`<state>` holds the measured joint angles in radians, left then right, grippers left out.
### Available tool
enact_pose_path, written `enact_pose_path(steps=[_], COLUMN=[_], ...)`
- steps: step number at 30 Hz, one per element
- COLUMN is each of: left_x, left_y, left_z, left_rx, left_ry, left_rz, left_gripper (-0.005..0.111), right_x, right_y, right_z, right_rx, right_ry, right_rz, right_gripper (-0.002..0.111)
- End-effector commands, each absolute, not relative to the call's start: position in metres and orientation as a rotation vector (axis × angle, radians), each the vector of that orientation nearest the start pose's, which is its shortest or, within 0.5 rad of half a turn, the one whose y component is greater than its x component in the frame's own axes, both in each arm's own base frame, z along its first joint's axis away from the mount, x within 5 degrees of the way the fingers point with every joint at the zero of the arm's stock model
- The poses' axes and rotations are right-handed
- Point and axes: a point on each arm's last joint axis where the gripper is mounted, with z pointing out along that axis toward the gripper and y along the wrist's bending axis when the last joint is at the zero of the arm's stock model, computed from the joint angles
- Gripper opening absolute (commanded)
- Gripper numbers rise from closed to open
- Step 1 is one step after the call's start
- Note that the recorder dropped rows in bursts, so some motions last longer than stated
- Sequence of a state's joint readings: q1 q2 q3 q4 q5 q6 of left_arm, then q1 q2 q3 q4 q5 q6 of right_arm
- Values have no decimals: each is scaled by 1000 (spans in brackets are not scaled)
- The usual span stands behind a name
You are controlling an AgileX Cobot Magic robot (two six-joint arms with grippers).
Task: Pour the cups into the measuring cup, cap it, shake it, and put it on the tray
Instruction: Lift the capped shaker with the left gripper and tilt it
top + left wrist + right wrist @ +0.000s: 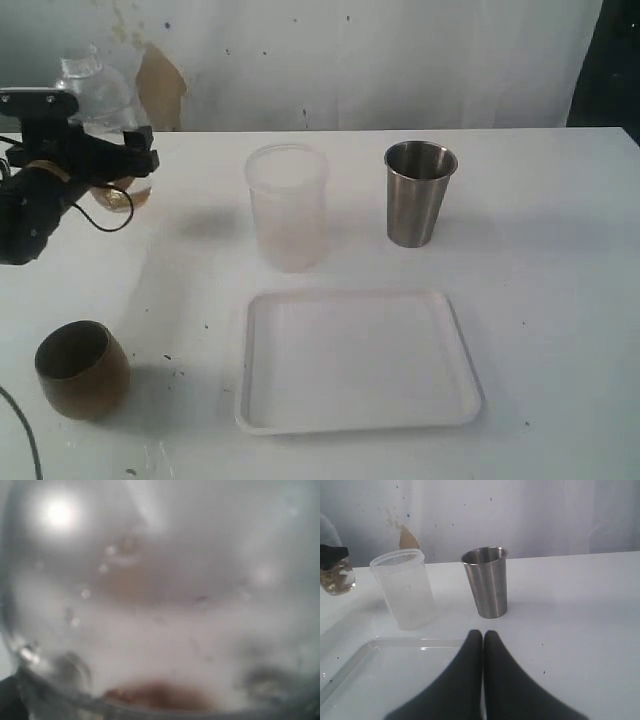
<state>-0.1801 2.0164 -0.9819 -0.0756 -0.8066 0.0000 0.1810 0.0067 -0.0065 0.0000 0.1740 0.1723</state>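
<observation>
At the far left my left gripper [108, 158] is shut on the clear measuring cup [100, 90], held off the table with brown bits [127, 196] in its base. That cup [160, 605] fills the left wrist view as a blur and hides the fingers; it also shows in the right wrist view [337, 577]. The squat brown cup [80, 368] stands upright at the front left. The steel tumbler [420, 192] [487, 582] stands upright at the back right. The white tray [355, 400] [395, 675] lies in the front middle. My right gripper [483, 635] is shut on nothing, off to the right of the tray.
A frosted whitish cup [288, 205] [405, 590] stands upright just behind the tray, left of the steel tumbler. The white table [560, 300] runs to a wall behind. A stained patch [160, 90] marks the wall at the back left.
</observation>
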Motion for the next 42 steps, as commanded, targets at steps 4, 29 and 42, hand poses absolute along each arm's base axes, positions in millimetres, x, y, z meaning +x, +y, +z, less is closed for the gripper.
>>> enact_pose_path(steps=[4,29,42], left_x=[372,318,319], left_y=[-59,-59,-57], left_z=[218,254,251], left_rx=[166,215,25], left_ry=[1703,1699,1749], left_rz=[-92,-240,-340], left_gripper=[0,0,0], right_x=[55,55,55], right_y=[10,10,10], right_z=[198,198,198], right_rx=[-15,-15,-15], right_ry=[1661,1661,1661], right_rz=[259,259,259], right_gripper=[0,0,0])
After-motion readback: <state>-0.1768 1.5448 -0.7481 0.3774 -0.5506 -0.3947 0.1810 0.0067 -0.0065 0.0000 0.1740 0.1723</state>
